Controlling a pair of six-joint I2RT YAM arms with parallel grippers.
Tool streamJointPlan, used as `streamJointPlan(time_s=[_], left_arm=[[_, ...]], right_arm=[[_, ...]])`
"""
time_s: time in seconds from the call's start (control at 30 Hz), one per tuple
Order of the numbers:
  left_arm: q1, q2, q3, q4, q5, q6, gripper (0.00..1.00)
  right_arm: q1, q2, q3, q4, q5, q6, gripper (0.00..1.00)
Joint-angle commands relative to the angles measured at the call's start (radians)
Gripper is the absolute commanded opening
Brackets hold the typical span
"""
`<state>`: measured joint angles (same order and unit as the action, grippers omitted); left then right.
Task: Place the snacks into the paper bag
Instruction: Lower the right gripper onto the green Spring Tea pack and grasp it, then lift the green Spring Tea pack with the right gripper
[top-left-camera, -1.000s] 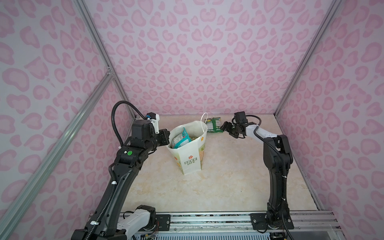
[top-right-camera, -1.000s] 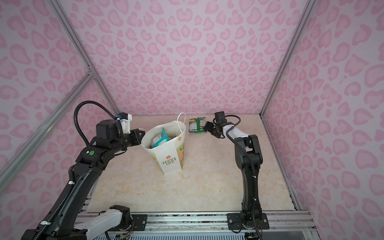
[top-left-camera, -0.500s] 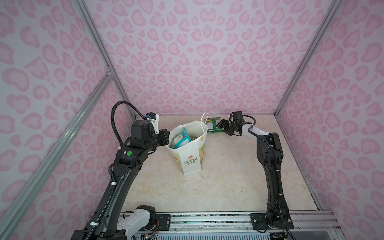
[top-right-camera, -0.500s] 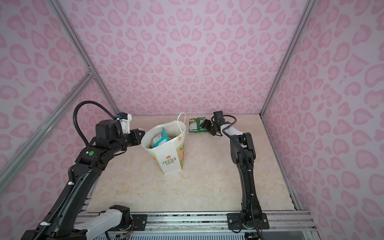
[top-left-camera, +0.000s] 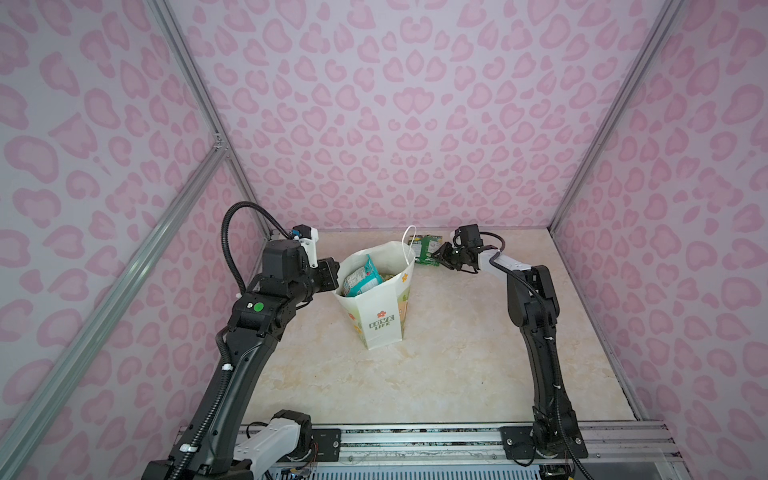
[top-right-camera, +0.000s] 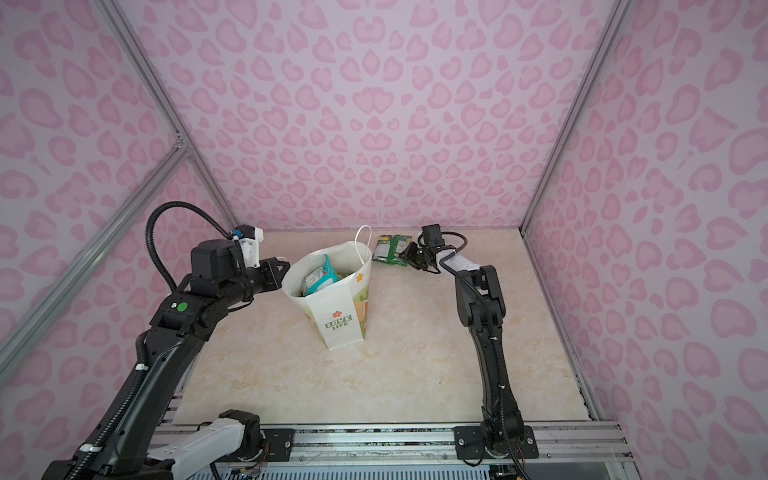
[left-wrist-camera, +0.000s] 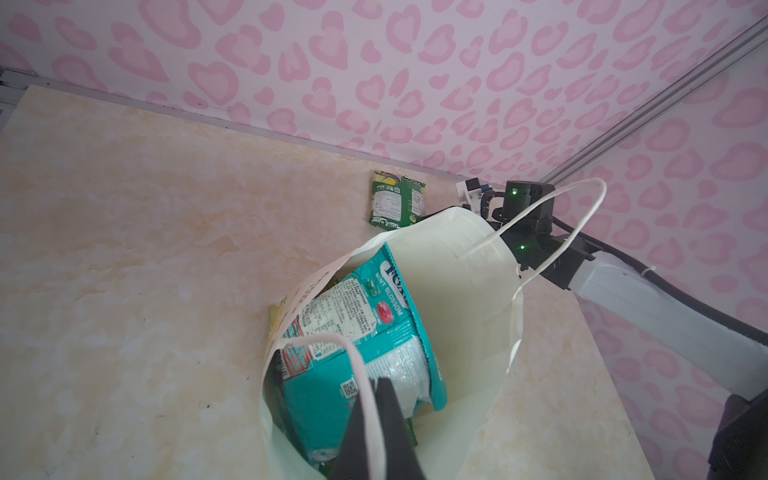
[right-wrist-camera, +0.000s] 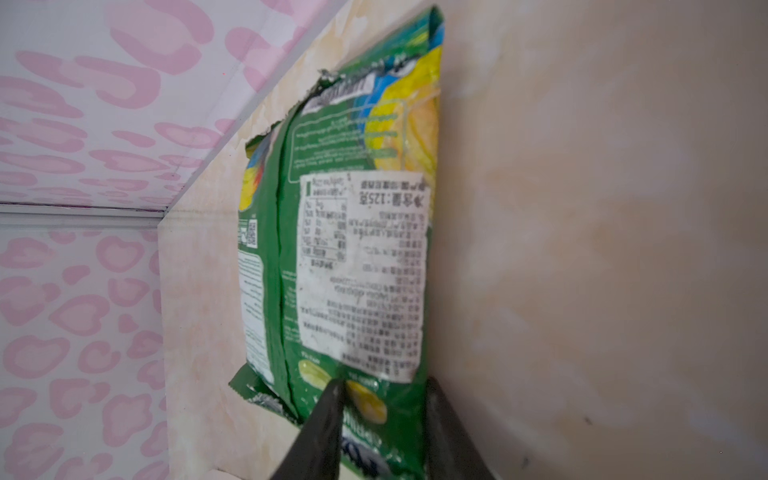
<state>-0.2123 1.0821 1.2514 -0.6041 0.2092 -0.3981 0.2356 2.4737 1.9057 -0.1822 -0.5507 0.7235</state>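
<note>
Right claw (right-wrist-camera: 384, 384) has just closed on the green packet (right-wrist-camera: 345, 249), flat on the bench (top-left-camera: 436, 374); lifting seems next. Left claw (left-wrist-camera: 372, 390) pinches the paper bag (left-wrist-camera: 449, 291) handle.

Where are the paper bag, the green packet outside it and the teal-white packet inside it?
paper bag (top-left-camera: 381, 322), in a top view, on the print on its front wall.
green packet (top-right-camera: 388, 249), in a top view, on its middle.
teal-white packet (left-wrist-camera: 395, 336), in the left wrist view, on its teal face.
</note>
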Motion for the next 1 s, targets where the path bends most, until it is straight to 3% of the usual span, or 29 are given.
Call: streamJointPlan(time_s=[0.0,0.23,0.77,0.97], left_arm=[[0.001,-0.005,-0.003,0.025,0.006,0.011,0.04],[0.001,-0.008,-0.003,0.025,0.007,0.012,0.04],[0.0,-0.003,-0.004,0.025,0.012,0.012,0.04],[0.001,0.0,-0.004,0.026,0.013,0.011,0.04]], right_arm=[[0.004,0.015,-0.017,-0.076,0.001,0.002,0.21],[0.008,-0.091,-0.13,0.006,-0.009,0.007,0.01],[-0.022,-0.532,-0.628,0.225,-0.027,0.039,0.0],[-0.024,-0.71,-0.814,0.231,0.007,0.019,0.0]])
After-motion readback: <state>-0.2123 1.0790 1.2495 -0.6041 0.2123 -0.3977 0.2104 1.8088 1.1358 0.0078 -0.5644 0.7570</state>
